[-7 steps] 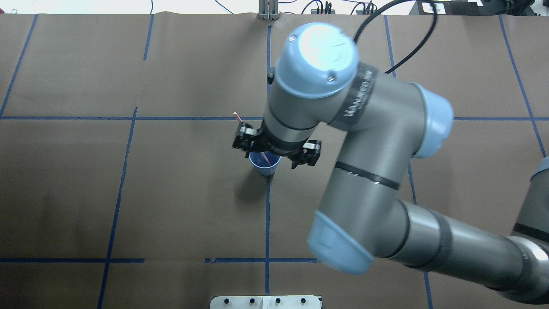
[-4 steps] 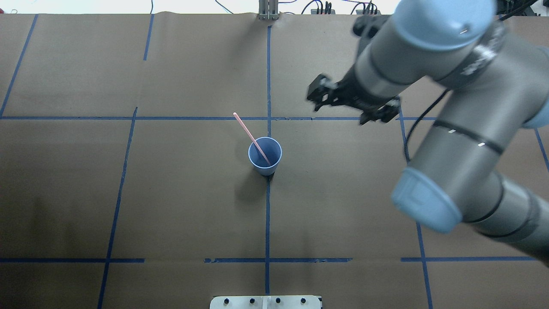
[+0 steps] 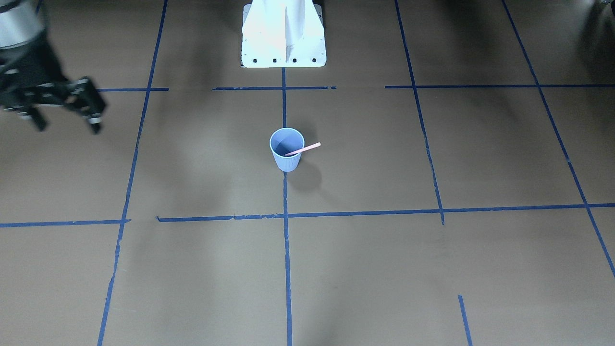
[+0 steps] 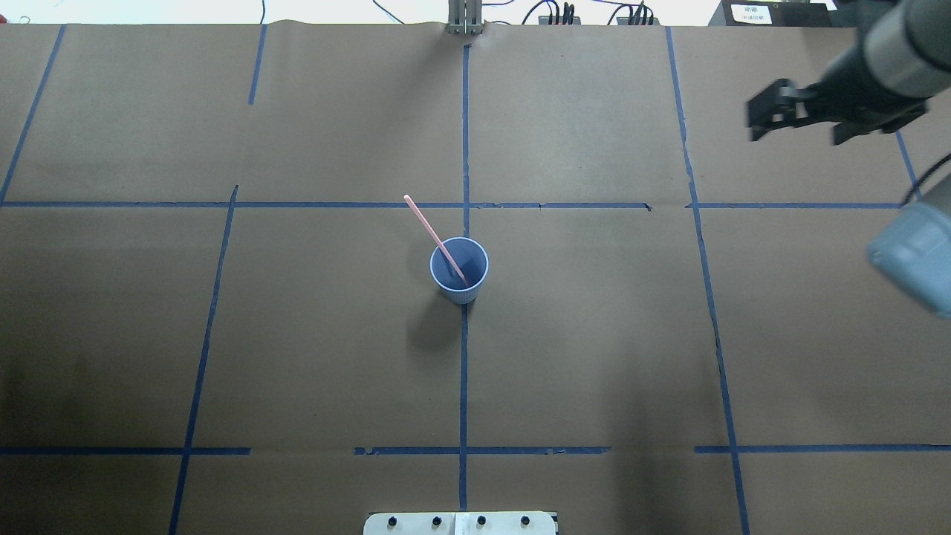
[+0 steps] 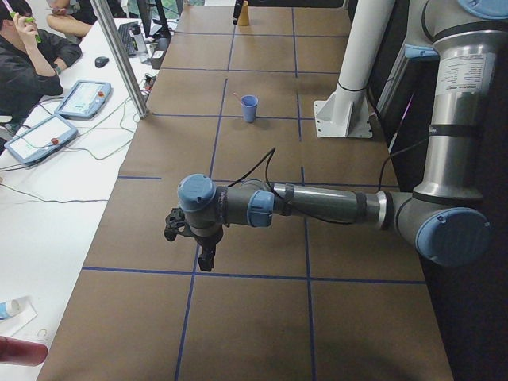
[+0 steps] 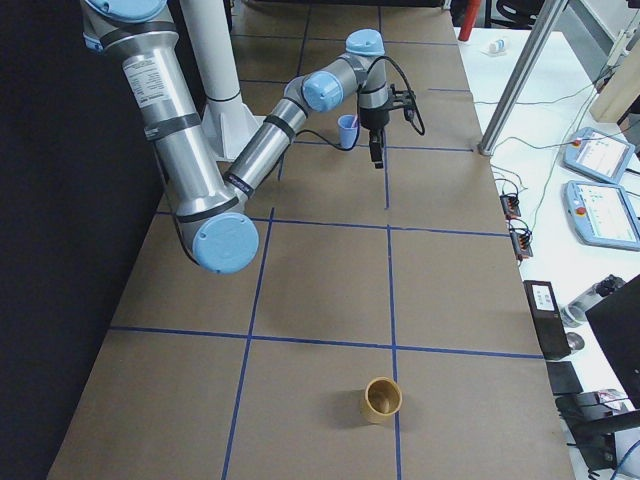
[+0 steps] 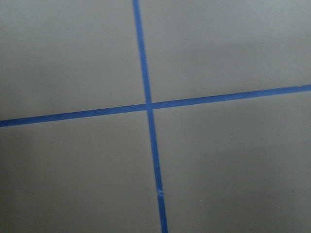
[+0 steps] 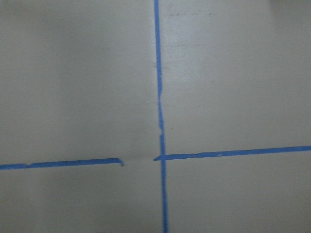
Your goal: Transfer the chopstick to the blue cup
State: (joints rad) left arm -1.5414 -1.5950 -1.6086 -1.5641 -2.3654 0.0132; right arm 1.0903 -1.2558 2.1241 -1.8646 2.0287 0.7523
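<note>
The blue cup [image 4: 459,269] stands upright at the middle of the table, and also shows in the front view [image 3: 287,150]. The pale pink chopstick [image 4: 431,230] stands in it, its lower end inside and its upper end leaning over the rim toward the far left; it also shows in the front view [image 3: 305,148]. My right gripper [image 4: 806,126] is open and empty, in the air far to the cup's right near the table's far edge, and shows in the front view [image 3: 67,124]. My left gripper [image 5: 189,244] shows only in the exterior left view; it is open and empty.
Brown paper with blue tape lines covers the table. The white robot base plate [image 4: 461,524] sits at the near edge. A brown cup [image 6: 381,398] stands far off at the table's right end. Both wrist views show only paper and tape.
My right gripper was over the cup around the chopstick; it has let go and swung up and away to the far right. The chopstick stays leaning in the cup.
</note>
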